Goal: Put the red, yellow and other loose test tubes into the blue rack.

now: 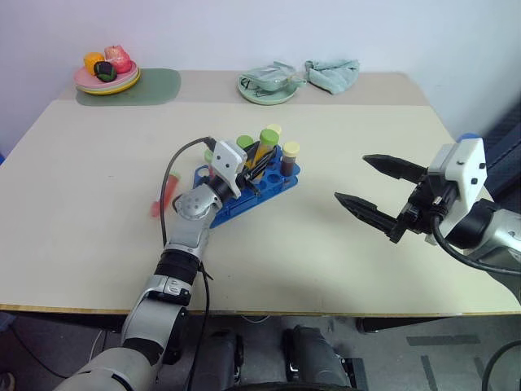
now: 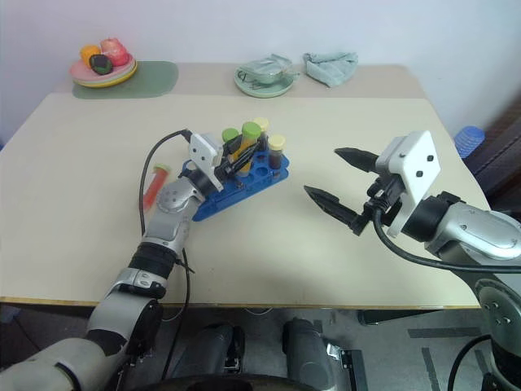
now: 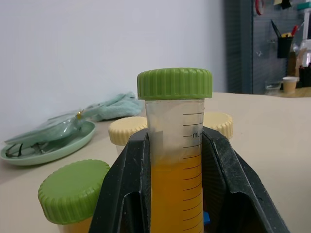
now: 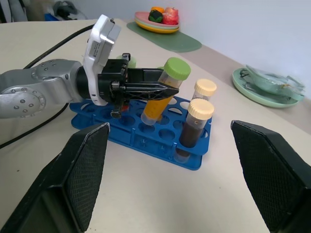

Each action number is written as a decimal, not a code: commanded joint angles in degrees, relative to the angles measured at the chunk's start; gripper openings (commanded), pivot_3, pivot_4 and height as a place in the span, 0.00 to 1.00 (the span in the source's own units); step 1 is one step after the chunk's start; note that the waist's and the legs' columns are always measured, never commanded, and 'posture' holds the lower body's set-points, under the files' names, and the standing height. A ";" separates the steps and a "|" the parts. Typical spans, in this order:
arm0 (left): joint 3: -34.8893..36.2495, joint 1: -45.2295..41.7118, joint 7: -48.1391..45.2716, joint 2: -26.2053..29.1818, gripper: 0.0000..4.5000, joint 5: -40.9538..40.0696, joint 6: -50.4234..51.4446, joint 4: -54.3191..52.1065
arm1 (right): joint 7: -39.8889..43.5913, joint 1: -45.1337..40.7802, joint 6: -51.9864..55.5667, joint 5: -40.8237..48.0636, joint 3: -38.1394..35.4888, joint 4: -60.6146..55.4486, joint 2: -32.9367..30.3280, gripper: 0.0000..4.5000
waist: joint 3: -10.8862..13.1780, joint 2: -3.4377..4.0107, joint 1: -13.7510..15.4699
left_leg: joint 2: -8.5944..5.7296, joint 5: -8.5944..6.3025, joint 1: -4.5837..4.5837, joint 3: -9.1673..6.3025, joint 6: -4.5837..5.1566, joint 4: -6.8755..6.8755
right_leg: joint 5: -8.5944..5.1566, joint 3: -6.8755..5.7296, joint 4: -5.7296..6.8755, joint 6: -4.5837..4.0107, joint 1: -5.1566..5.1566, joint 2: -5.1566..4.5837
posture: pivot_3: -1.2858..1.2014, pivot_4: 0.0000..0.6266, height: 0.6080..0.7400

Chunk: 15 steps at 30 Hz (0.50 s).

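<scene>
Clamped tight, the left gripper [image 4: 146, 87] holds a green-capped tube [image 3: 176, 141] of orange liquid, its two black fingers [image 3: 124, 189] pressing the clear plastic wall just under the cap. At the right of the head view, the right gripper [image 2: 342, 183] hangs above the table with its jaws spread wide and nothing between them, well apart from the rack.

The tube leans over the blue rack [image 4: 141, 128] near the picture's centre, its lower end at or in one of the round holes; how deep it sits I cannot tell. To finish this step well, I would judge that the tube should be brought upright first, then lowered straight until the rack carries it, and only then released; letting go while it leans could tip it against its neighbours.

The rack is a moulded plastic grid of round holes. Two cream-capped tubes [image 4: 199, 121] with dark brown fill stand at its right end, and another green-capped tube [image 3: 73, 191] stands close beside the held one. All the caps are ribbed screw tops, and the held tube bears printed graduation marks.

Left of the rack, a red tube [image 2: 155, 186] lies loose on the smooth beige table [image 2: 326, 277], still to be racked.

Farther back, along the upper edge, sit a pale green dish [image 2: 264, 81], a crumpled teal cloth [image 2: 330, 67] and a plate of toy food [image 2: 102, 69] on a green mat.
</scene>
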 commanded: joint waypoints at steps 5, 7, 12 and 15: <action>0.75 2.10 -6.35 -1.07 0.18 -3.12 -1.82 5.62 | -0.63 3.19 -1.25 1.06 -3.15 -1.86 0.69 0.91 | 0.00 0.00 0.07 | 0.00 0.00 0.00 0.00 0.00 -0.02 | 0.00 0.00 -0.03 0.00 0.01 -0.01 | 0.52 0.24 1.00; 1.03 1.67 -6.89 -1.24 0.18 -2.82 -3.48 8.21 | -0.64 5.07 -1.40 1.09 -3.82 -2.13 0.96 0.91 | 0.00 0.01 0.07 | 0.00 0.00 -0.01 0.00 0.00 -0.04 | 0.00 0.00 -0.04 0.00 -0.01 -0.01 | 0.52 0.24 1.00; 1.06 0.82 -6.55 -1.94 0.18 -1.57 -6.70 12.27 | -0.77 10.27 -1.37 3.19 -7.18 -2.88 1.91 0.91 | -0.07 0.08 0.35 | 0.00 -0.01 0.02 0.00 0.01 -0.07 | 0.00 0.00 -0.07 0.00 0.02 -0.01 | 0.52 0.24 1.00; 1.38 0.71 -6.06 -2.38 0.18 -1.08 -8.12 13.49 | -0.68 13.16 -1.86 3.97 -9.30 -3.17 2.35 0.91 | -0.17 0.22 0.70 | 0.00 -0.02 0.05 0.01 0.03 -0.07 | 0.00 0.00 -0.13 0.01 0.09 -0.01 | 0.52 0.24 1.00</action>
